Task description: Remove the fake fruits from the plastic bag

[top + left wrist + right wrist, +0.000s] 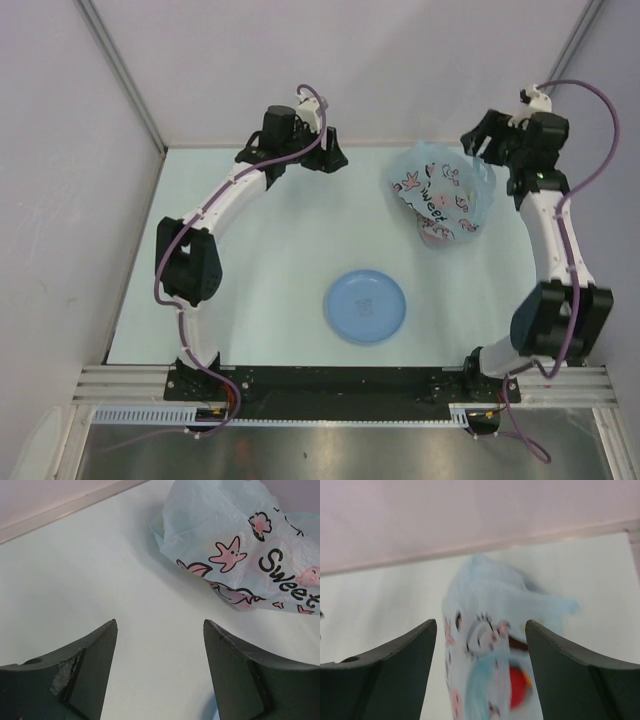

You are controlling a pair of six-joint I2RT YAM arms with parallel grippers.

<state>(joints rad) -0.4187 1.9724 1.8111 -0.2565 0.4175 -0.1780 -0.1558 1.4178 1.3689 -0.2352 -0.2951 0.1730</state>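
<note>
The light-blue plastic bag lies crumpled at the back right of the table, printed with pink starfish and "Sweet". It shows at the upper right of the left wrist view and blurred between the fingers in the right wrist view. A red fruit shows through the bag film, with something yellow-orange beside it. My left gripper is open and empty, left of the bag and apart from it. My right gripper is open over the bag's far right side.
A round blue plate lies at the centre front of the table. The back wall's edge runs close behind both grippers. Side walls stand at left and right.
</note>
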